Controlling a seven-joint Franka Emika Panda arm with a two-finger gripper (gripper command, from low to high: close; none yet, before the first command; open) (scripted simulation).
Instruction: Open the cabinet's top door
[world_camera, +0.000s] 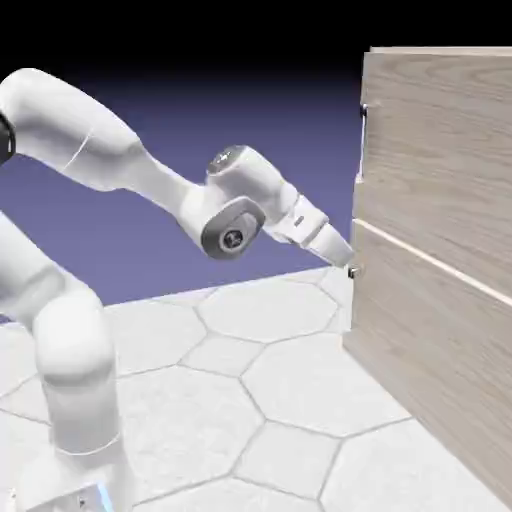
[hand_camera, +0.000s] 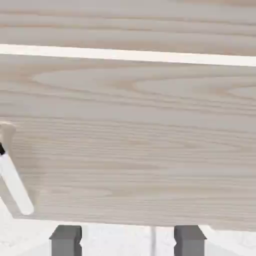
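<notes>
From my seat, working left to right across the exterior view, I have the white arm (world_camera: 70, 330) at the exterior view's left, its wrist (world_camera: 235, 225) reaching in above the tiled floor (world_camera: 290, 380). Next comes the tool (world_camera: 347, 264), angled down towards the front of the cabinet (world_camera: 430, 365). Its fingers stand apart in the hand view, with nothing between them, so I count it open and empty. Right by the tips sits a small dark fitting (world_camera: 354, 272), below the light seam (world_camera: 430, 257); I can't tell whether they touch. In the hand view a pale bar (hand_camera: 16, 185) lies off to the left of the fingers, and I wouldn't take that for my target.

The top door (world_camera: 440, 140) is the panel above the seam, and its slim upright handle (world_camera: 362, 142) is on the front edge, well above the tool. It looks shut. To do this well, I'd back off the front a little, rise past the seam, level with the handle and set one finger either side before closing. The low fitting is what could snag me on the way, and the swing side of the door needs to stay free of my forearm
</notes>
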